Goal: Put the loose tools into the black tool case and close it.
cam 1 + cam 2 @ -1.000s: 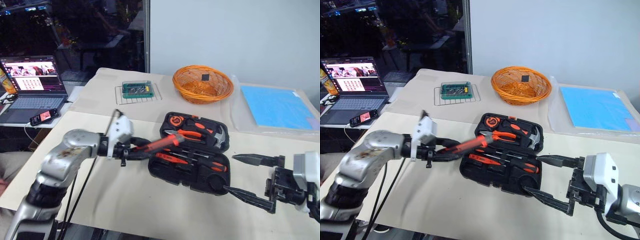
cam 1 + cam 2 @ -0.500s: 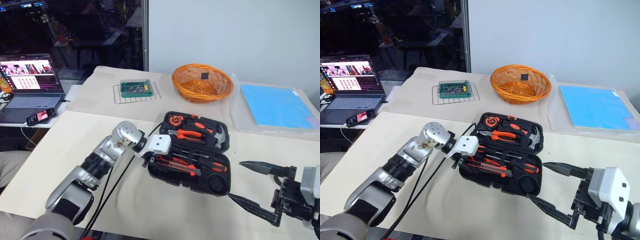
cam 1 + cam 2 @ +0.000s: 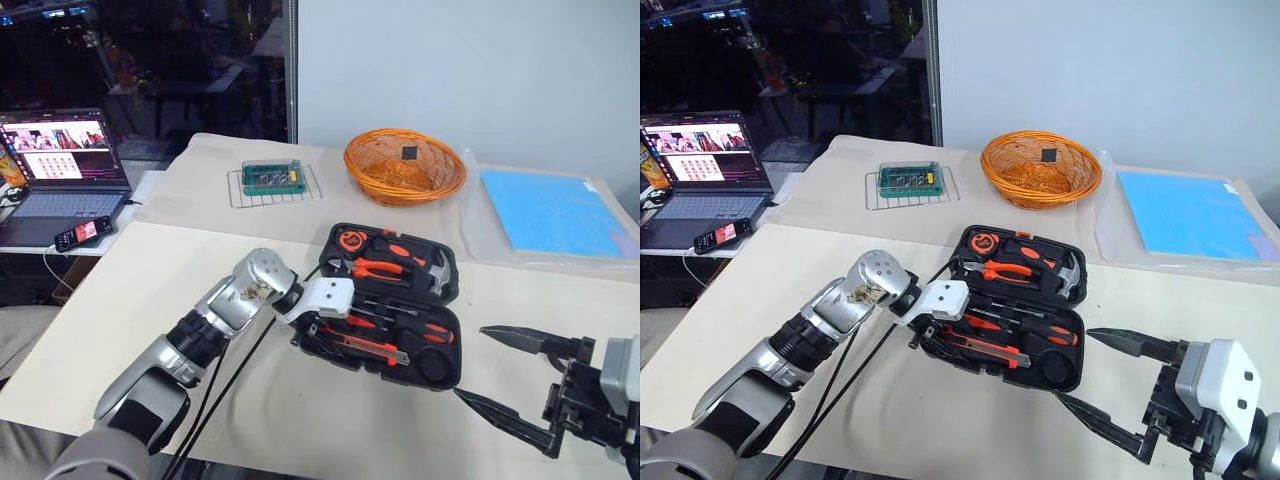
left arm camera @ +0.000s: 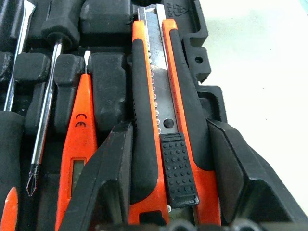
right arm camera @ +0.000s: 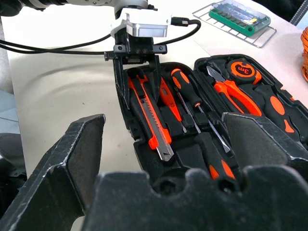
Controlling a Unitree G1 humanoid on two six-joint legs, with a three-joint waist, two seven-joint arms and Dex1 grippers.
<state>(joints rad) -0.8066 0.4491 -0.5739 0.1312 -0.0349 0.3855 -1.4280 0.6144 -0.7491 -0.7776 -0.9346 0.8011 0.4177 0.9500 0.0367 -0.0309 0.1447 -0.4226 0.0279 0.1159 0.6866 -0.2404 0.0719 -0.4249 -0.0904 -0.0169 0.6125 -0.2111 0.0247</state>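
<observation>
The black tool case (image 3: 455,288) lies open in the middle of the table. An orange-and-black utility knife (image 4: 166,96) lies in a slot along the case's near-left side (image 3: 372,346). My left gripper (image 3: 313,328) hangs over that end of the case, open, with one finger on each side of the knife's handle. Beside the knife lie a thin red screwdriver (image 4: 79,139) and two black-and-orange-handled screwdrivers (image 5: 188,94). My right gripper (image 3: 472,362) stands wide open and empty, well above the table's near right, just right of the case.
Orange-handled pliers (image 3: 375,268), a hammer (image 3: 437,268) and an orange tape measure (image 3: 350,240) fill the lid half. Behind stand an orange wicker basket (image 3: 405,165), a green box on a wire rack (image 3: 273,178) and a blue sheet (image 3: 555,212). A laptop (image 3: 65,165) sits far left.
My left gripper carried the utility knife right and down from beside the case into its slot. Its fingers are still on either side of the knife. The right gripper shifted slightly.
</observation>
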